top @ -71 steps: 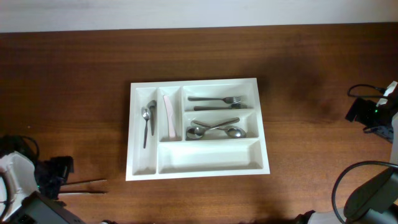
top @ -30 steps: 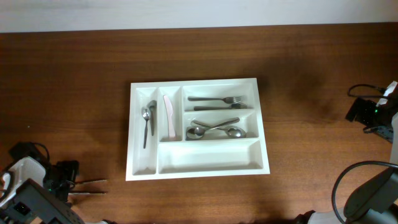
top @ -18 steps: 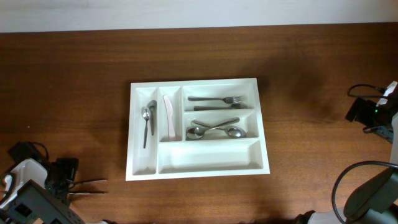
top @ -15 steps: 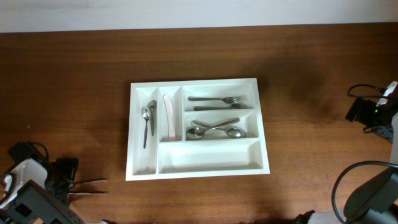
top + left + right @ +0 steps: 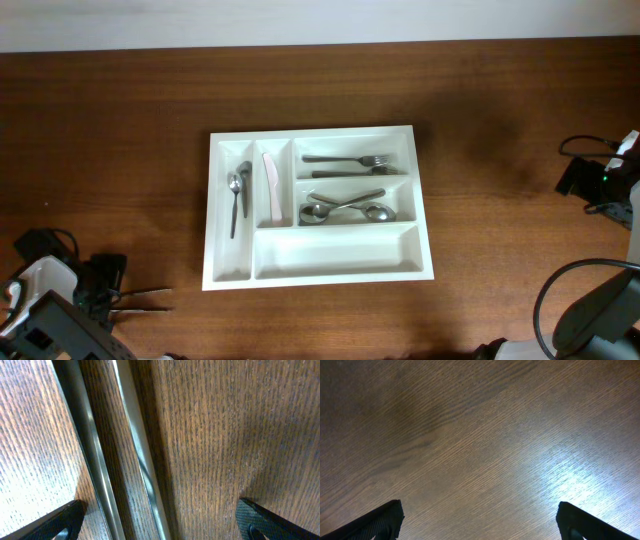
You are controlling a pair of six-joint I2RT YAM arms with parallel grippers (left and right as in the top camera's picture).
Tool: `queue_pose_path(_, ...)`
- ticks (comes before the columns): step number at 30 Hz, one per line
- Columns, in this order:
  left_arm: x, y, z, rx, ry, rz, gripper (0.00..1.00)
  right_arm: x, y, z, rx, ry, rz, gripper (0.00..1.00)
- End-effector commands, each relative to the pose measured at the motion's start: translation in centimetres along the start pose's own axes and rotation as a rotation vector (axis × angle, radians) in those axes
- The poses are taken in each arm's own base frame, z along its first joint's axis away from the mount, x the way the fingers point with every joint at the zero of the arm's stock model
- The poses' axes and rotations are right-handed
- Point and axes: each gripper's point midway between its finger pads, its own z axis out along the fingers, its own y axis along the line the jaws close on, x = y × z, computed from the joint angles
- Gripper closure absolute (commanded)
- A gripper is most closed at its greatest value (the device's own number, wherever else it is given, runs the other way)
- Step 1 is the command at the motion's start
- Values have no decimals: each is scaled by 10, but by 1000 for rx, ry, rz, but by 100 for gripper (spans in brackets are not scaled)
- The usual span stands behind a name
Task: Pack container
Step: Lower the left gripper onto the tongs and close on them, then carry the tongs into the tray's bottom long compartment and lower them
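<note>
Though the wooden surface (image 5: 120, 120) is wide, the container (image 5: 330, 283) sits square in its middle, well apart from both arms, its long bottom slot unfilled. Both hands are spread: the right hand (image 5: 480, 522) hangs over bare wood, and the left hand (image 5: 160, 522) straddles two slim metal pieces (image 5: 141, 462) lying close together. Closing here could pinch both, or send one skidding away.
</note>
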Motion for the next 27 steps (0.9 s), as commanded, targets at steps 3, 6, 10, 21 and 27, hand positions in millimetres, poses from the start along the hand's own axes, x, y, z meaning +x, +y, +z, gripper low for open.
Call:
queue_pose_path(3,25,17,19,-50,92,18,20,0,-1,2,2,5,10,1)
queue_pose_path(6,25,17,19,-51,92,17,48,0,-1,2,2,5,10,1)
queue_pose_path(10,25,17,19,-51,92,18,67,0,-1,2,2,5,10,1)
queue_pose_path(21,24,15,17,-49,90,20,82,0,-1,2,2,5,10,1)
queue_pose_path(27,5,1,3,-18,57,117,93,0,-1,2,1,5,10,1)
